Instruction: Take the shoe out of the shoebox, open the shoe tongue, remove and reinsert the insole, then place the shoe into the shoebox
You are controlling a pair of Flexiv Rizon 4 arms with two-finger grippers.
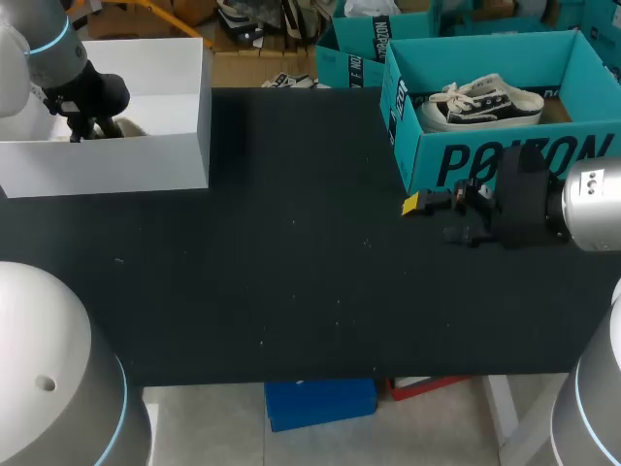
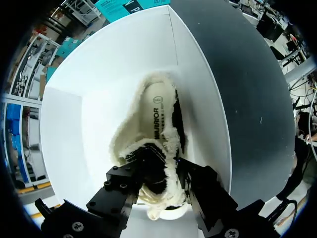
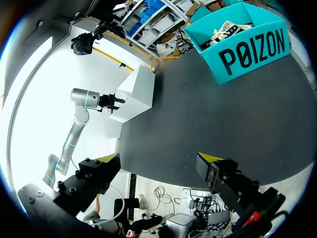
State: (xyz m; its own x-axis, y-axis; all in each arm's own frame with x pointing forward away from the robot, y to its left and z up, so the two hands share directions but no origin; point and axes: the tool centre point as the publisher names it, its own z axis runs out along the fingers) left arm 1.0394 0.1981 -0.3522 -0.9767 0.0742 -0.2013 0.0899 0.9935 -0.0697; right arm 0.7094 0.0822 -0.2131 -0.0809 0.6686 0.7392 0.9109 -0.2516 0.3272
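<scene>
The shoe [image 2: 130, 136] is a fluffy one: shaggy cream fleece all round the rim and a smooth pale insole [image 2: 158, 111] showing. It lies on the floor of the plain white box [image 2: 89, 89] at the far left of the matte black table [image 1: 291, 272]. Only the left wrist view shows it well; in the head view the arm hides most of it. The left gripper [image 2: 161, 191] is down over the shoe's near end, and I honestly can't tell if it's clamped. The right gripper [image 3: 158, 158] hangs wide open, holding nothing, just in front of the teal cardboard box [image 1: 505, 160] with a laced black-and-white sneaker [image 1: 485, 102] inside.
</scene>
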